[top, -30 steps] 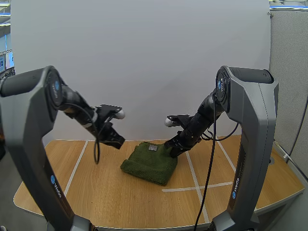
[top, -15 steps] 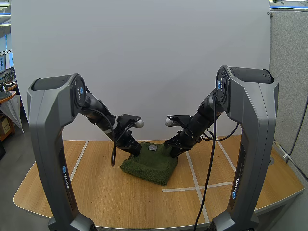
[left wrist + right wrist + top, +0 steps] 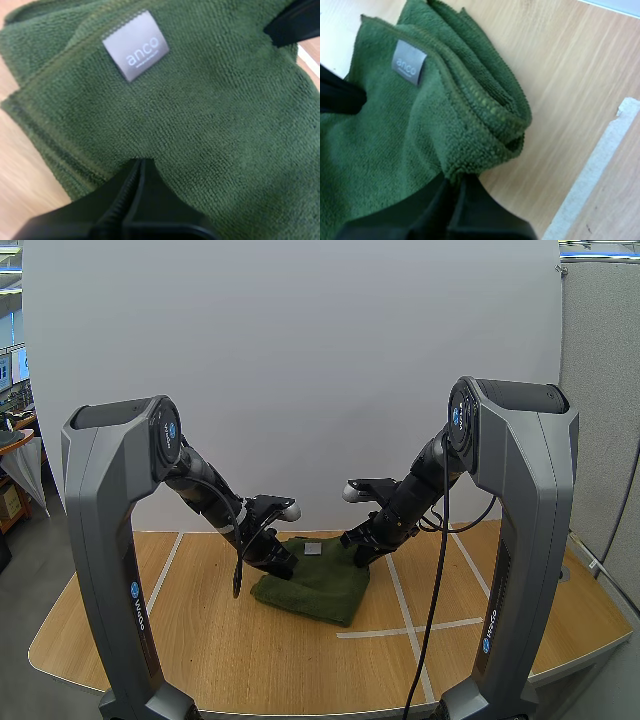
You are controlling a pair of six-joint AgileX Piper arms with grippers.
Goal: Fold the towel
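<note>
Wooden table [image 3: 200, 640] w/ white tape lines [image 3: 400, 625], plain white panel behind. Green towel [image 3: 325, 585] lies folded into a thick pad, approx midway btwn the table's left & right edges and nearer the far edge than the near one. Grey label [image 3: 313, 549] reading "anco" sits on the top layer, on the side toward the far edge. One tape line runs near the towel's right side, w/ bare wood btwn them.

Left gripper [image 3: 280, 562] is down on the towel's left part. Its fingers are closed up into one dark wedge, holding nothing, and the tip rests on the top layer's pile, not far from the label.

Right gripper [image 3: 357, 550] is at the towel's right far corner. Its fingers are also pressed together, narrow, and the tip touches the hem where the stacked folds round off. Can't tell if any cloth is nipped at the very tip.

Right wrist view shows several layers stacked at that folded edge, stitched hem on top, and the left gripper's dark tip on the cloth beside the label. Left wrist view shows the right gripper's tip at the towel's edge, beyond the label.
</note>
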